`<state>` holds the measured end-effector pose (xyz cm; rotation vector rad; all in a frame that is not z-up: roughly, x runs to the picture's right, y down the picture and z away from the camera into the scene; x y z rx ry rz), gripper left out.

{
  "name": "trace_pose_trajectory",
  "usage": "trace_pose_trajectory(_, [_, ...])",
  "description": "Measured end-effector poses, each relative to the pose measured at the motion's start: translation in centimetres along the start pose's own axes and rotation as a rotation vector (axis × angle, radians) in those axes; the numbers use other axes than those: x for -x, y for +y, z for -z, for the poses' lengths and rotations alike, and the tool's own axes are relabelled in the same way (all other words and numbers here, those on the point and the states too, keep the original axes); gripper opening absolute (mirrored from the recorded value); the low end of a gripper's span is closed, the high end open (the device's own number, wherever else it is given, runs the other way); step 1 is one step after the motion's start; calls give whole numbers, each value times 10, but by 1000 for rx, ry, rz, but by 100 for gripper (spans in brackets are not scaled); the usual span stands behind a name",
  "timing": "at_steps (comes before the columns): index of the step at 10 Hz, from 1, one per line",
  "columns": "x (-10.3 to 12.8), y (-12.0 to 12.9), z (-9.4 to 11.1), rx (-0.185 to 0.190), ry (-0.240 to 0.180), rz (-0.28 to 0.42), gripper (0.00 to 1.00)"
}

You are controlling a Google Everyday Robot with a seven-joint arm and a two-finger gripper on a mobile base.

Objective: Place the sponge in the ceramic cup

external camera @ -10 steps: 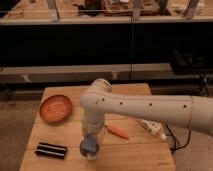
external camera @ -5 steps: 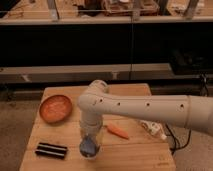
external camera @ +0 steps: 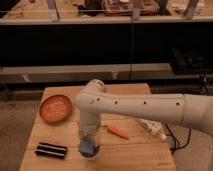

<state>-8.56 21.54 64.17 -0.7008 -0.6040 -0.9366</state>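
Observation:
The blue sponge (external camera: 86, 146) shows at the mouth of the small round ceramic cup (external camera: 94, 152), which stands near the front edge of the wooden table (external camera: 135, 155). My gripper (external camera: 87, 140) hangs straight down over the cup, its tip right at the sponge. The white arm comes in from the right and bends down at the elbow. Whether the sponge is still held or rests in the cup I cannot tell. Most of the cup is hidden by the wrist and the sponge.
A shallow orange dish (external camera: 55, 107) sits at the table's left back. A black striped block (external camera: 50, 149) lies front left of the cup. An orange carrot-like piece (external camera: 117, 131) and a white crumpled object (external camera: 152, 128) lie to the right. Dark shelving runs behind.

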Motion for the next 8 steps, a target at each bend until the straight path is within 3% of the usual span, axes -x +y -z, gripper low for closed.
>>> trace_pose_trajectory(2, [1,-1,0,4,-3,7,80])
trace_pose_trajectory(8, [1,0,7,9,12,16,80])
